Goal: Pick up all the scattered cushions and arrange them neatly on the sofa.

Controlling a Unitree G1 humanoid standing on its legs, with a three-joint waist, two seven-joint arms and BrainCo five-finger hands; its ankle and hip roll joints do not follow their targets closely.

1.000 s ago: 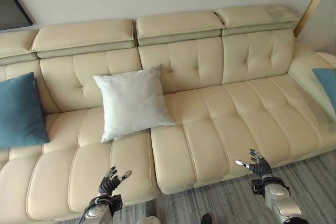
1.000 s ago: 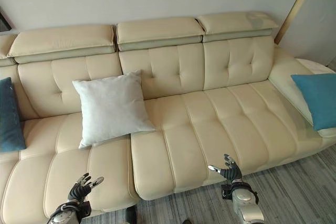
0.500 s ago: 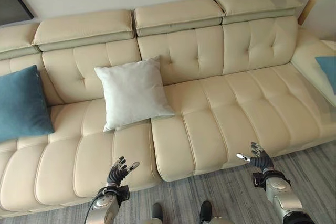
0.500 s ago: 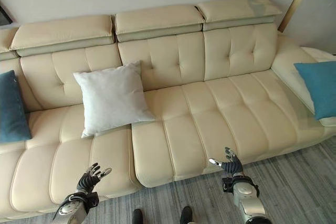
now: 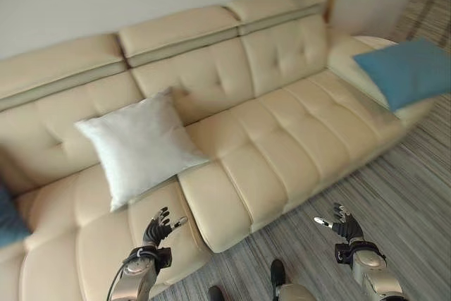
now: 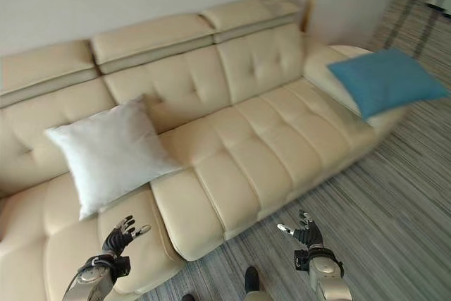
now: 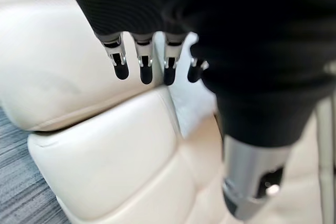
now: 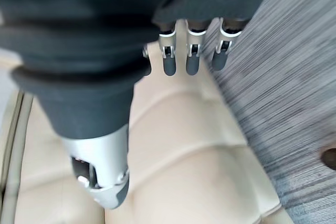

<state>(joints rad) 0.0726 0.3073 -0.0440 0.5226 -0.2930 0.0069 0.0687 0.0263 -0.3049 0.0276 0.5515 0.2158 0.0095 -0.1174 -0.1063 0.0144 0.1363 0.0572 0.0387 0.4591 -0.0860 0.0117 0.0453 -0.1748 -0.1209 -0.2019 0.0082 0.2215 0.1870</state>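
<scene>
Cushions lie on the sofa [image 5: 282,139]: a white cushion [image 5: 137,146] leaning left of centre, a blue cushion [image 5: 405,68] sprawled on the far right end. Left hand [image 5: 156,229] and right hand [image 5: 343,225] hover near, empty, fingers relaxed. Best to approach the blue one squarely and grasp its edges with both hands.

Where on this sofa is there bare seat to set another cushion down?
The widest bare stretch is the sofa seat between the white cushion and the blue cushion. A narrower bare strip lies in front of the white cushion, by the open left hand. The right end is taken by the blue cushion. The right hand hangs open over the floor.
</scene>
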